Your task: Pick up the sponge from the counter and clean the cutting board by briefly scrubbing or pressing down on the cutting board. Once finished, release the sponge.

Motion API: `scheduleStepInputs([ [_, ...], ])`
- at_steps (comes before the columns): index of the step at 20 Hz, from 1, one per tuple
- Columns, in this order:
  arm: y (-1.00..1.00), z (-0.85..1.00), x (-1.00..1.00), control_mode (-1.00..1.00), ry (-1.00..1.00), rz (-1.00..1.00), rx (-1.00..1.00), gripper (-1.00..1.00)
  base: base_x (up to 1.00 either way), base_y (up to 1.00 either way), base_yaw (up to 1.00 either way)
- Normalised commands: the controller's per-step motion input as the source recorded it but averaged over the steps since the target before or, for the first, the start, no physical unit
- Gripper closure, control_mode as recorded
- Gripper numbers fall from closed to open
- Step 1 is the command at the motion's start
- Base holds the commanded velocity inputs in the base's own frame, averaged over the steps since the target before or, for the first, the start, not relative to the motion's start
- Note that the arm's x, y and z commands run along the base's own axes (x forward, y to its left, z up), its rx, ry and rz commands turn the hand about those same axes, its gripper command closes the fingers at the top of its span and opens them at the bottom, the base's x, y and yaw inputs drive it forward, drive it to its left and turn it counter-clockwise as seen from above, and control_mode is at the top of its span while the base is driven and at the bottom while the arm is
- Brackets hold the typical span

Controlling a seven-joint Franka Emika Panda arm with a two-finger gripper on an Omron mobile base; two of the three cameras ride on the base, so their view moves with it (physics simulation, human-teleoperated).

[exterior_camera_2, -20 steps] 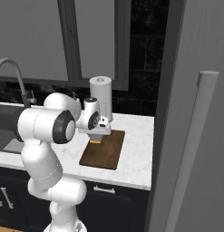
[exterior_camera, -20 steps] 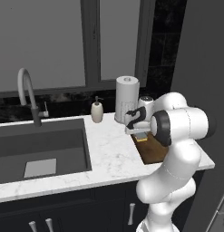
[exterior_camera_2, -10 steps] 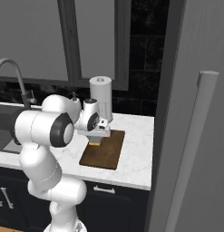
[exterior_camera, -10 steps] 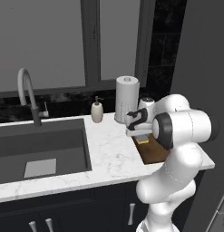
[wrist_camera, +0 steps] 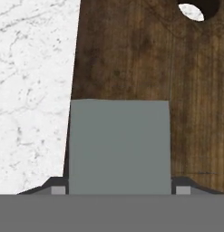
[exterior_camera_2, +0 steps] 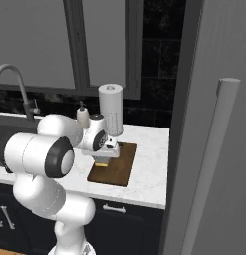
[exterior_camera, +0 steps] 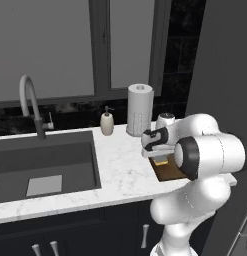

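Note:
My gripper (exterior_camera: 157, 151) is shut on the sponge (exterior_camera: 162, 161), a small yellow block with a grey-green top (wrist_camera: 119, 145). It holds the sponge low over the dark brown cutting board (exterior_camera_2: 118, 168), at the board's left long edge, and the sponge seems to rest on the wood. In the hand view, fingertips (wrist_camera: 59, 187) grip both sides of the sponge, and the board's hole (wrist_camera: 194, 11) shows at the top right. White marble counter (wrist_camera: 31, 90) lies just left of the board. From the right base view, the gripper (exterior_camera_2: 102, 155) sits right above the yellow sponge (exterior_camera_2: 100, 164).
A paper towel roll (exterior_camera: 140, 109) and a soap dispenser (exterior_camera: 107, 122) stand at the back of the counter (exterior_camera: 120, 170). The dark sink (exterior_camera: 70, 155), with a faucet (exterior_camera: 30, 100) and a pale grey square (exterior_camera: 44, 185), lies to the left. A tall grey panel (exterior_camera_2: 214, 149) stands on the right.
The hand has come down with the sponge, from above the board's far end toward its near left part. Nothing else has moved.

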Motion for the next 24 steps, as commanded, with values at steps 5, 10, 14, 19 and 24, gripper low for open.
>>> scheduleStepInputs([
  [5,0.0,-0.19,-0.69,-1.0,0.0,0.0,0.0,1.0,0.0,0.0,0.0],
  [10,0.0,-0.15,-0.6,-1.0,0.0,0.0,0.0,1.0,0.0,0.0,0.0],
  [14,0.0,-0.04,-0.33,-1.0,0.0,0.0,0.0,1.0,0.0,0.0,0.0],
  [19,-0.08,0.0,-0.09,-1.0,0.0,0.0,0.0,1.0,0.0,0.0,0.0],
  [24,-0.32,-0.03,0.0,-1.0,0.0,-0.02,0.0,1.0,0.0,0.0,0.0],
])
